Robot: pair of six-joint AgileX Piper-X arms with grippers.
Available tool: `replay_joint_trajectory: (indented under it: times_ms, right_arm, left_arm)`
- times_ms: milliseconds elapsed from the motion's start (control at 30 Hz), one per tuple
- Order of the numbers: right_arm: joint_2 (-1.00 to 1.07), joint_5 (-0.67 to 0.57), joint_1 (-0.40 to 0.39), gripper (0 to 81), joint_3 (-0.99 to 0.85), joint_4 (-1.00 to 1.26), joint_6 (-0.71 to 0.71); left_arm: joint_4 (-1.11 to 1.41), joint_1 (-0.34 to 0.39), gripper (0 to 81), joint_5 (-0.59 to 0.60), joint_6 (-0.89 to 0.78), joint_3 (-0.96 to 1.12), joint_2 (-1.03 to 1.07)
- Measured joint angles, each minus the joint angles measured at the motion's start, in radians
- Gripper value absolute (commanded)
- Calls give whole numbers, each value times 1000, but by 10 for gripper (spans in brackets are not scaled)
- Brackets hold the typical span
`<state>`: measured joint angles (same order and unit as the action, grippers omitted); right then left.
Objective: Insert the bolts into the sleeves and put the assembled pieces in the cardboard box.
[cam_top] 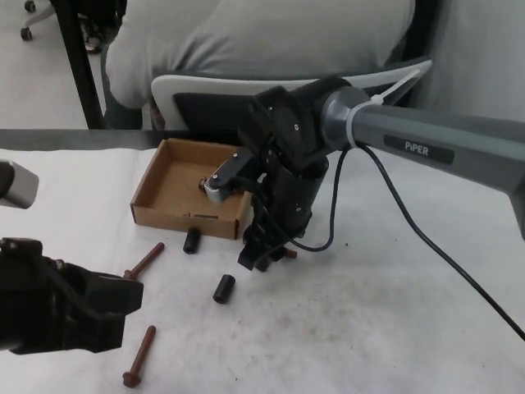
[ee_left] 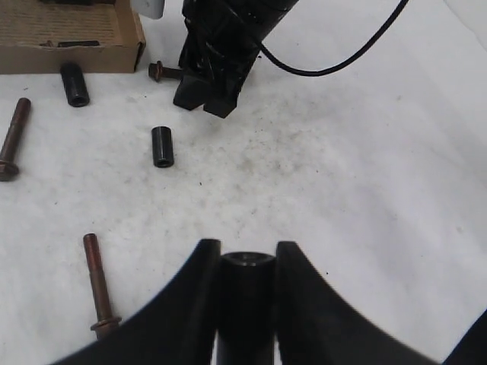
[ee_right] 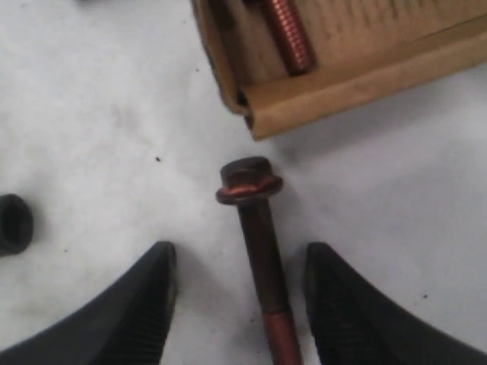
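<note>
Rigid, smooth copper-coloured metal bolt (ee_right: 251, 182) straddled by right gripper (ee_right: 240, 255), spread apart; likely best taken mid-shank. Light black cylindrical sleeve (ee_left: 245, 289) clamped in left gripper (ee_left: 247, 251).

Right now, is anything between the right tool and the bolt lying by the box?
Nothing visible does. The open right tool straddles the bolt, with gaps on both sides; the box sits just beyond the bolt's head.

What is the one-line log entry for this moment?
left gripper: shut on sleeve | right gripper: open over bolt | cardboard box: one threaded piece inside
</note>
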<state>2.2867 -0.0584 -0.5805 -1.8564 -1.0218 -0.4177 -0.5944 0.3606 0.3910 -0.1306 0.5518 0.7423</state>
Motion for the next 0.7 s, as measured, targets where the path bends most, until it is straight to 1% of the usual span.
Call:
replay_joint_trajectory:
  times_ms: [200,233,267,300,333,367,433,467,700]
  right_arm:
    - [7,0,2,497,0,29,0]
    - [8,0,2,484,0,31,0]
    - [10,0,2,454,0,31,0]
    - [9,0,2,416,0,31,0]
    - [13,0,2,351,-3,31,0]
    - [15,-3,2,265,-2,31,0]
    - [15,-8,2,48,-5,33,0]
    - [15,-8,2,4,-6,36,0]
    - [17,-12,2,2,-6,47,16]
  left_arm:
    - [1,0,8,0,0,0,0]
    - [1,0,8,0,0,0,0]
    - [1,0,8,0,0,0,0]
    - [1,0,8,0,0,0,0]
    - [1,0,8,0,0,0,0]
    - [1,0,8,0,0,0,0]
    - [-1,0,8,0,0,0,0]
    - [-3,0,8,0,0,0,0]
    - [-3,0,8,0,19,0,0]
